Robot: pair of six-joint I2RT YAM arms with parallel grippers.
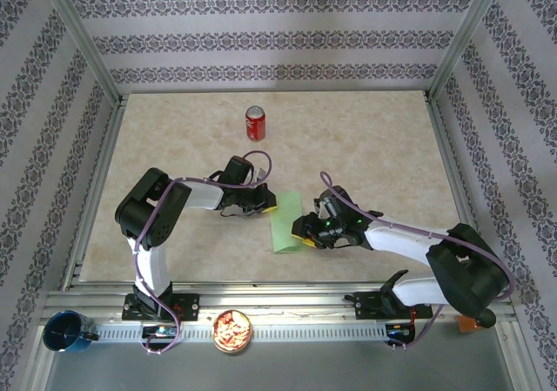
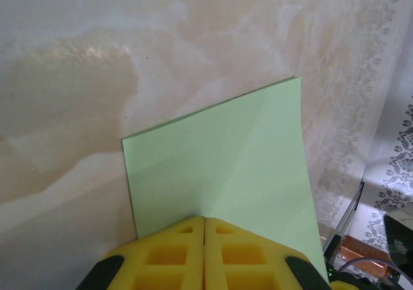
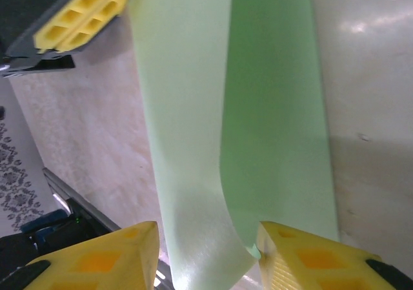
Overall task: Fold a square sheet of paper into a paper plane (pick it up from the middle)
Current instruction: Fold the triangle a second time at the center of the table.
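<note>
My left end effector [image 2: 204, 222], clenched, pins the square sheet of paper [image 1: 285, 220] on the tabletop [image 1: 365, 147]. The right end effector [image 3: 208, 235], at its 4 o'clock, straddles the curl, released. I judge it light and floppy: pinch the folded edge.

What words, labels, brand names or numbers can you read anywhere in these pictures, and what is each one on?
No text can be read anywhere in these views.
Red can: pale markings on its side, too small and blurred to read.
Green paper: plain, with no writing or print on the faces that show.
</note>
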